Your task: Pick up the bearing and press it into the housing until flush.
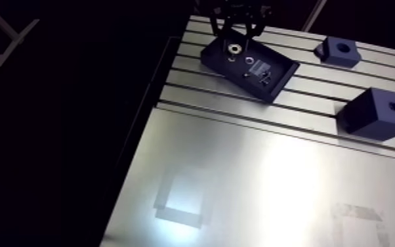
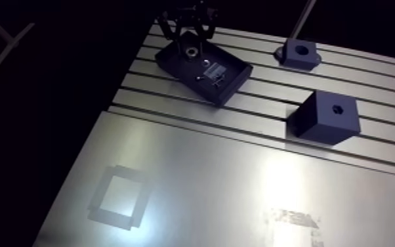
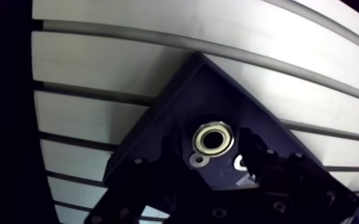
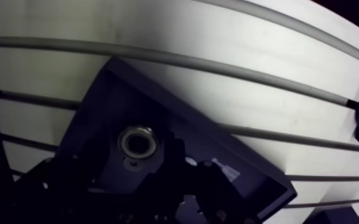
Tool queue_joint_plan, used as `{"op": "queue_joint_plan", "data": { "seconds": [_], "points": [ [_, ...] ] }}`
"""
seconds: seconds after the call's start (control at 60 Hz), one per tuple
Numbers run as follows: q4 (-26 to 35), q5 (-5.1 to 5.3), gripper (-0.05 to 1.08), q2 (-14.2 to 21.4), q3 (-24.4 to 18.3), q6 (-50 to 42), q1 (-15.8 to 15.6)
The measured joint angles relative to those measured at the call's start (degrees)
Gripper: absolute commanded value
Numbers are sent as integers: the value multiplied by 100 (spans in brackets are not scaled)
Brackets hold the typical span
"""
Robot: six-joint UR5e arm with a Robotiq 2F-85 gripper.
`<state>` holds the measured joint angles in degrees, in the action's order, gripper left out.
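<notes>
The bearing sits flat, bore up, near one corner of a dark tray. The tray floor keeps it level, so a grip from straight above can find it. The gripper hangs directly over it with its jaws apart, one finger on each side of the ring. There is a visible gap on both sides, so nothing is clamped, and the bearing is still on the tray floor. This looks like the line-up before descending and closing, so the pick is not yet made. The tray holds more than the bearing. A small pale washer lies just beside it. In the arm view a second ring sits further along the tray, and past it is a cluster of small hardware too fine to identify. The tray lies askew across the grooves of the slotted table. Two dark blocks stand well apart from the tray on the same grooved area, each with a hole in its top face: a cube-shaped block and a smaller flanged block. One of them is presumably the housing, but I cannot tell which. Either way the hole faces up, which suits a downward press. Nearer the camera, the smooth plate carries a taped square outline with nothing standing on it.
</notes>
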<state>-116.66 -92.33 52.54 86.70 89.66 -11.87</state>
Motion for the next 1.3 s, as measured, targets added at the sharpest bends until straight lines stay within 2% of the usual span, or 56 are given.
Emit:
{"op": "queue_joint_plan", "data": {
  "seconds": [0.25, 1.3],
  "points": [
    [-1, 0, 47, -4, 0, -3, -20],
    [5, 0, 50, -21, 4, -6, -33]
  ]
}}
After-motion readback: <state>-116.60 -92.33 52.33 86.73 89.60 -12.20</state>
